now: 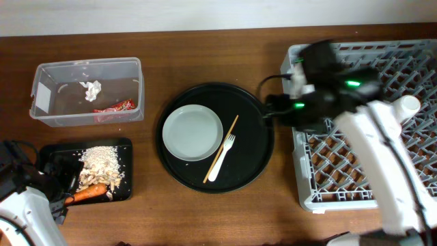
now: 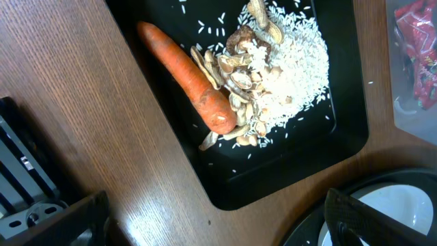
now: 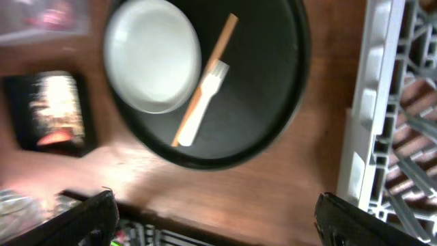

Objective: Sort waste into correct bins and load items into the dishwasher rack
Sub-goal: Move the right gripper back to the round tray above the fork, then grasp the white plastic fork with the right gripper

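Waste looks fully sorted to me. At far left, a clear, smooth-walled plastic tub [image 1: 89,64] holds a crumpled white tissue [image 1: 91,89] and a shiny red wrapper [image 1: 115,106]. Below it, a shallow black rectangular tray [image 2: 273,174] carries a mound of loose white rice [image 2: 293,61], dry curled brown husks [image 2: 235,75] and a tapered orange carrot [image 2: 184,75] lying along the rice pile.

My left hand [image 2: 215,205] hangs over that tray, fingers apart and holding nothing.

In the middle sits a large round black tray [image 1: 249,137] with a raised rim. On it are a pale grey-green round plate [image 1: 192,132], matte and shallow, a thin wooden chopstick [image 1: 231,130] and a white fork [image 1: 217,167], the last two lying side by side just right of the plate.

My right hand [image 3: 215,208] hovers between the round tray and the rack, fingers spread wide and empty.

At far right is the grey plastic dishwasher rack [image 1: 304,164], a rigid lattice of upright pegs.

I judge that loading is the step in hand. The next move calls for reaching the right hand back to the round tray. The plate needs a rim pinch; the slim chopstick and fork need a low, precise grip.
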You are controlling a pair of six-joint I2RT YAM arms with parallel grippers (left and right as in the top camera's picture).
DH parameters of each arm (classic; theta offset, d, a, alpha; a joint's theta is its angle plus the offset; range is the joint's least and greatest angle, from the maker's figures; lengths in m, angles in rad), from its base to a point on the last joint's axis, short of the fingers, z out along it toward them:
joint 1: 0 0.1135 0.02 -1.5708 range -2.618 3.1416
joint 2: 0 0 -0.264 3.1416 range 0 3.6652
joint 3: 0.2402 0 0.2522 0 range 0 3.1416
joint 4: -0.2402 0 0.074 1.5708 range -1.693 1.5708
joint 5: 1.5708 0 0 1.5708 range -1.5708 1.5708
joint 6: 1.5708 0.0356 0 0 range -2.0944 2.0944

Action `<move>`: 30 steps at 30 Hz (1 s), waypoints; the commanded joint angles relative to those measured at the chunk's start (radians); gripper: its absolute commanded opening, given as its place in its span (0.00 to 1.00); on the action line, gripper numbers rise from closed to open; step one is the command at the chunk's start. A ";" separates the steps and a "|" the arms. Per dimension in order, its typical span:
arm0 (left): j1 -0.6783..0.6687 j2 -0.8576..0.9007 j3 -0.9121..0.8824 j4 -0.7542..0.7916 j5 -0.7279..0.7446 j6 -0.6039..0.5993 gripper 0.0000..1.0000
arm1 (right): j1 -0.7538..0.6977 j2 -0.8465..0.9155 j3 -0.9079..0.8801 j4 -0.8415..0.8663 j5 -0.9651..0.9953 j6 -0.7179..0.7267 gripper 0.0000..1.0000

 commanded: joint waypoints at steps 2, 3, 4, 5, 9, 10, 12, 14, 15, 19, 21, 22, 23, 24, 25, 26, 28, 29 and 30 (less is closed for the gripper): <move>0.003 -0.002 0.008 0.001 -0.001 0.013 0.99 | 0.235 0.227 -0.002 0.064 0.263 0.275 0.68; 0.003 -0.002 0.008 0.001 -0.001 0.013 0.99 | 0.269 0.306 -0.002 0.086 0.271 0.309 0.61; 0.003 -0.002 0.008 0.001 -0.001 0.013 0.99 | 0.286 0.353 -0.003 0.094 0.271 0.336 0.60; 0.003 -0.002 0.008 0.001 -0.001 0.013 0.99 | 0.302 0.396 -0.005 0.108 0.260 0.360 0.53; 0.003 -0.002 0.008 0.001 -0.001 0.013 0.99 | 0.360 0.451 -0.072 0.238 0.164 0.360 0.49; 0.003 -0.002 0.008 0.001 -0.001 0.013 0.99 | 0.360 0.451 -0.114 0.293 0.123 0.360 0.51; 0.003 -0.002 0.008 0.001 -0.001 0.013 0.99 | 0.360 0.451 -0.233 0.396 0.110 0.402 0.52; 0.003 -0.002 0.008 0.001 -0.001 0.013 0.99 | 0.358 0.451 -0.278 0.448 0.104 0.401 0.52; 0.003 -0.002 0.008 0.001 -0.001 0.013 0.99 | 0.359 0.451 -0.301 0.487 0.080 0.401 0.52; 0.003 -0.002 0.008 0.001 -0.001 0.013 0.99 | 0.359 0.451 -0.320 0.526 0.075 0.401 0.51; 0.003 -0.002 0.008 0.001 -0.001 0.013 0.99 | 0.367 0.451 -0.330 0.544 0.092 0.402 0.52; 0.003 -0.002 0.008 0.001 -0.001 0.013 0.99 | 0.370 0.451 -0.340 0.542 0.126 0.401 0.52; 0.003 -0.002 0.008 0.001 -0.001 0.013 0.99 | 0.369 0.451 -0.343 0.541 0.132 0.401 0.52; 0.003 -0.002 0.008 0.001 -0.001 0.013 0.99 | 0.369 0.451 -0.343 0.538 0.135 0.401 0.52; 0.003 -0.002 0.008 0.001 -0.001 0.013 0.99 | 0.369 0.451 -0.343 0.527 0.156 0.401 0.52; 0.003 -0.002 0.008 0.001 -0.001 0.013 0.99 | 0.363 0.451 -0.344 0.515 0.182 0.400 0.54; 0.003 -0.002 0.008 0.001 -0.001 0.013 0.99 | 0.325 0.451 -0.348 0.516 0.186 0.359 0.51; 0.003 -0.002 0.008 0.001 -0.001 0.013 0.99 | 0.277 0.451 -0.348 0.515 0.193 0.323 0.38; 0.003 -0.002 0.008 0.001 -0.001 0.013 0.99 | 0.240 0.451 -0.348 0.516 0.192 0.307 0.22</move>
